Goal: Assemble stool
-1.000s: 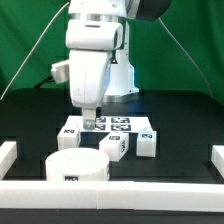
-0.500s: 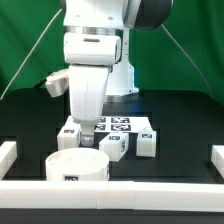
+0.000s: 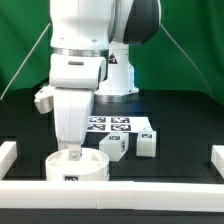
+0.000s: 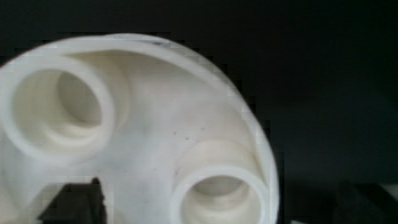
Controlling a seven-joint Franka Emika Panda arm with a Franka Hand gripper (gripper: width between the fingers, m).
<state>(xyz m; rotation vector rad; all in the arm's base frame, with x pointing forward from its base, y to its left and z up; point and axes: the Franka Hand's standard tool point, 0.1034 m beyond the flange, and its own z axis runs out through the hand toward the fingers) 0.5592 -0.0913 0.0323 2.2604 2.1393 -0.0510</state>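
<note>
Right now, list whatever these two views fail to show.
- Exterior view: the arm hides the marker board's end on the exterior view's left.
- Exterior view: whether the gripper touches the seat is too small to tell.
- Exterior view: the tags on the leg are too small to read.
- Wrist view: the seat is blurred and cut off by the picture edges.

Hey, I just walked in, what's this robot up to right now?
A single robot arm is putting a white stool together. Its fingers are open and empty right over the round seat at the front of the black table, apparently lining up to grasp it. The wrist view shows the seat's round sockets close up. At least two blocky legs lie loose by the marker board, not yet attached.
</note>
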